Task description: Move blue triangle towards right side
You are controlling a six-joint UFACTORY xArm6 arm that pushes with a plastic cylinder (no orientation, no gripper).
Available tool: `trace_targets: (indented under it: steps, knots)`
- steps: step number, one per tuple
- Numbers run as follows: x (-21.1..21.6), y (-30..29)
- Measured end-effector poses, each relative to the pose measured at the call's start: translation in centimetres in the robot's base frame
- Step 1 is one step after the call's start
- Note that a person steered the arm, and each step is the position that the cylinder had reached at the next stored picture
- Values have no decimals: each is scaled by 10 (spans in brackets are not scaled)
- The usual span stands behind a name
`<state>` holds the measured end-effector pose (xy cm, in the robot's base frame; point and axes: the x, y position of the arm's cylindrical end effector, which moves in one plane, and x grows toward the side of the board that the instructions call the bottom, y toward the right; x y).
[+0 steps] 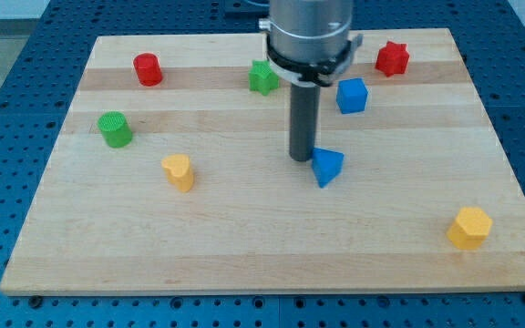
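Observation:
The blue triangle point(327, 166) lies near the middle of the wooden board point(244, 246). My tip point(302, 158) stands just to the view's left of it, touching or nearly touching its left edge. The rod comes down from the grey arm head at the view's top centre.
A blue cube point(352, 95) sits above and right of the triangle. A red star point(392, 58) is at the top right, a green star point(262, 77) at top centre, a red cylinder point(148, 69) at top left, a green cylinder point(115, 129) at left, a yellow block point(179, 171) left of centre, a yellow hexagon point(469, 227) at bottom right.

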<state>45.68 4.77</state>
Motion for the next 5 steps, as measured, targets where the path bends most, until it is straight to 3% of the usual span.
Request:
trace_targets:
  steps: [1,2,3,5]
  knots:
    - [19,45]
    - [22,47]
    - [-6,-2]
    - [42,-25]
